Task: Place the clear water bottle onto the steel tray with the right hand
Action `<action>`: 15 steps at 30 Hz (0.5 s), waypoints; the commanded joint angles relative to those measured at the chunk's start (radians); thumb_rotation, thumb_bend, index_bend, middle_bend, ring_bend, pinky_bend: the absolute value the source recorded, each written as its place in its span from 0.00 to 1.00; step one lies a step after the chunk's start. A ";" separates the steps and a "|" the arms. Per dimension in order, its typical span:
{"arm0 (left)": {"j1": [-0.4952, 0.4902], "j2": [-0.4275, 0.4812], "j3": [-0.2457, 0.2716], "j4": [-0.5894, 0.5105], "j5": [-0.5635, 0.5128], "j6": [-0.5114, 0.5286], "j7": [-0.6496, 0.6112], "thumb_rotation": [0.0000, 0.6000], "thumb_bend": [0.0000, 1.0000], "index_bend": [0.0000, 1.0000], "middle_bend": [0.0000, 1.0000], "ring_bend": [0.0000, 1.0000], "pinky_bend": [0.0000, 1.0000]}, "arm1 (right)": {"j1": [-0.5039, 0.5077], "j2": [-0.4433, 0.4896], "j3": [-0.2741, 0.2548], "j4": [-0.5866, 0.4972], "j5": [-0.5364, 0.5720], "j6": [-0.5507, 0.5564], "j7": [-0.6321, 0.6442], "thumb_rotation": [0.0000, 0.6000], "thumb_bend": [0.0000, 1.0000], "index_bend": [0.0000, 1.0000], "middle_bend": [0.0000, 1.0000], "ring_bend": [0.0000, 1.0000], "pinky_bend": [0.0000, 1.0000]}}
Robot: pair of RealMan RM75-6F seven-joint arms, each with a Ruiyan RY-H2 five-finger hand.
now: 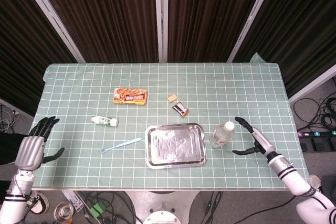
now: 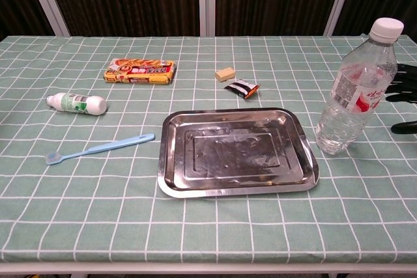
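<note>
A: One clear water bottle stood upright on the table, long axis vertical, white cap at twelve o'clock in the chest view. In the head view it sat just beside the steel tray, at the tray's three o'clock, not touching it.

B: And how did it look?

A: Transparent ribbed plastic, a white label with red print around the middle, water in the lower part. The cap was smooth and round.

B: The right hand?

A: The right hand was at the bottle's three o'clock, near but apart from it. Dark fingers spread wide, thumb set away from the rest, nothing held. In the chest view only dark fingertips showed at the right edge.

B: The tray?

A: Rectangular with rounded corners, shiny metal, a raised rim and a scuffed, reflective floor. Nothing lay in it.

B: Further out?

A: At the tray's nine o'clock, a light blue toothbrush lay slanted. Beyond it lay a small white tube with green print, on its side. At eleven o'clock, a flat orange packet. At twelve, a small tan block and a dark wrapped sweet. The cloth was pale green with a white grid.

B: The left hand?

A: The left hand was over the table's left edge, fingers extended and apart, holding nothing.
</note>
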 commanded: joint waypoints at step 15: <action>-0.003 -0.012 -0.002 0.028 -0.002 -0.002 -0.024 1.00 0.25 0.16 0.18 0.09 0.19 | 0.120 -0.107 0.034 0.002 0.075 -0.075 -0.113 1.00 0.00 0.14 0.19 0.04 0.08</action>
